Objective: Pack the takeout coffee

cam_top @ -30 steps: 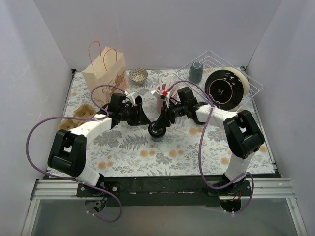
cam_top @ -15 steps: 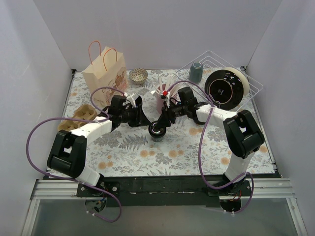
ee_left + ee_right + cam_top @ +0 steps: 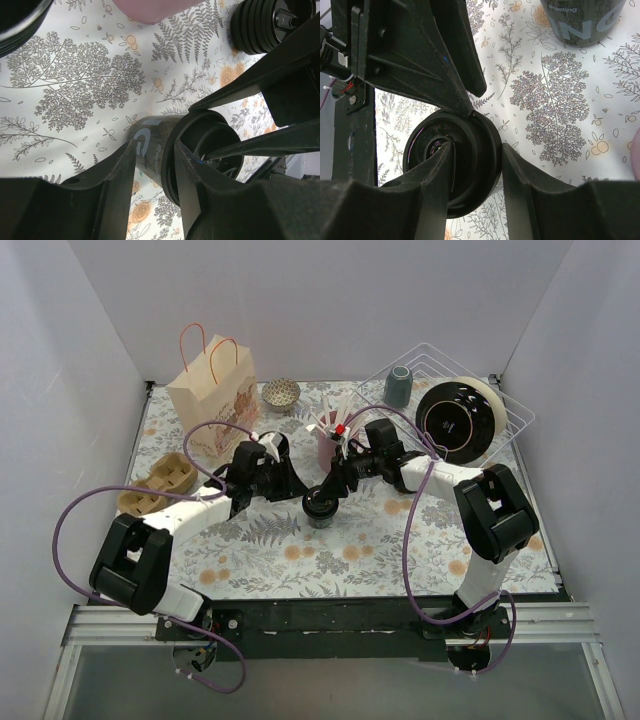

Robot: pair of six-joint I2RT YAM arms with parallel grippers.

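The takeout coffee [image 3: 318, 510] is a small black cup with a glossy black lid, standing on the floral mat between both arms. My right gripper [image 3: 326, 492] pinches the lid's rim: in the right wrist view, one finger lies over the lid's [image 3: 427, 135] centre and the other presses outside the rim around the gripper [image 3: 476, 147]. My left gripper [image 3: 297, 490] is open, its tips close against the cup's left side. In the left wrist view the printed cup wall shows in the gap of that gripper [image 3: 155, 144], under the lid [image 3: 197, 130].
A brown paper bag [image 3: 212, 385] stands at the back left, and a cardboard cup carrier [image 3: 160, 480] at the left. A pink cup of stirrers [image 3: 328, 440] is just behind the coffee. A lidless dark cup [image 3: 580, 20] is nearby. A wire rack [image 3: 505, 405] holds a grey-blue tumbler [image 3: 397, 386] and a black plate [image 3: 455, 418].
My left gripper has turned a little at the cup's side. The right gripper and the cup have hardly moved.
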